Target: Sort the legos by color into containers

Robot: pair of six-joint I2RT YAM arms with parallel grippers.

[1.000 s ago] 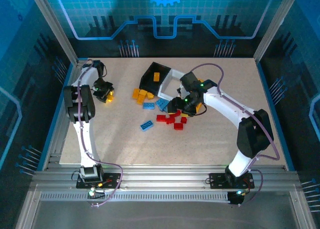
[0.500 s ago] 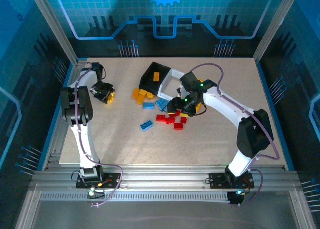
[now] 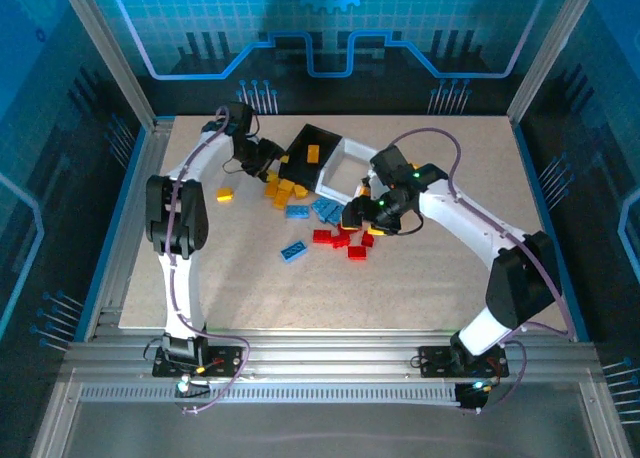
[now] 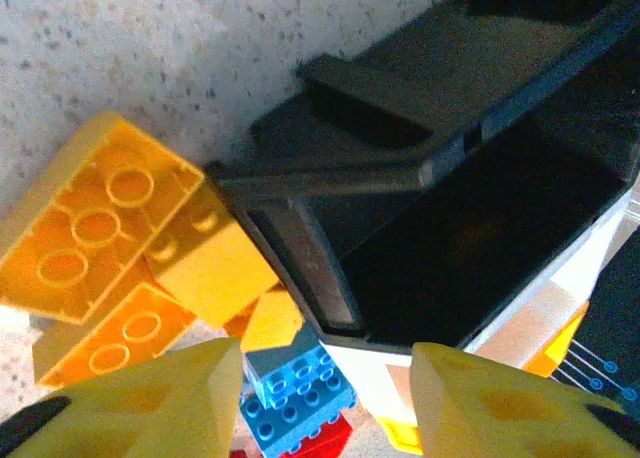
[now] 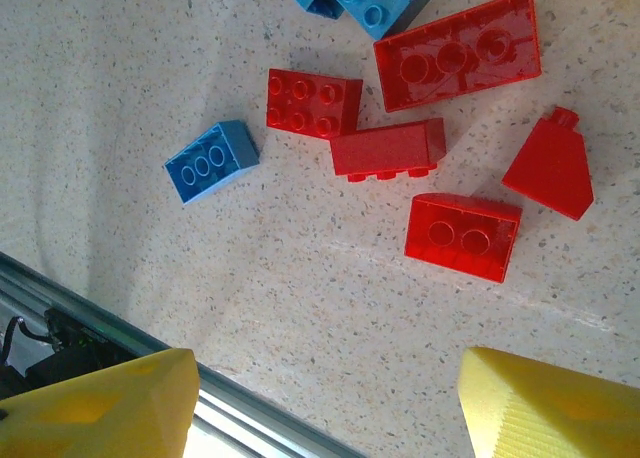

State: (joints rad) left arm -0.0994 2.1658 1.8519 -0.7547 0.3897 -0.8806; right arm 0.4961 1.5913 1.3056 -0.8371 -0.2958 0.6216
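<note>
- Top: 2 bins, black bin [image 3: 303,148] and white bin [image 3: 343,167], touching at the far middle of the table [image 3: 450,278]; 1 yellow lego [image 3: 224,193] alone at their left.
- Left wrist: left gripper [image 4: 325,363] parted, empty, near the black bin.
- Right wrist: right gripper [image 5: 320,378] wide apart, empty, over 5 red legos [image 5: 387,148] and several blue legos [image 5: 211,158].

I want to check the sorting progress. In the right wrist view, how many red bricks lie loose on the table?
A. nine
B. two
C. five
C: five red bricks lie separately on the table, to the right of one lone blue brick.
</note>
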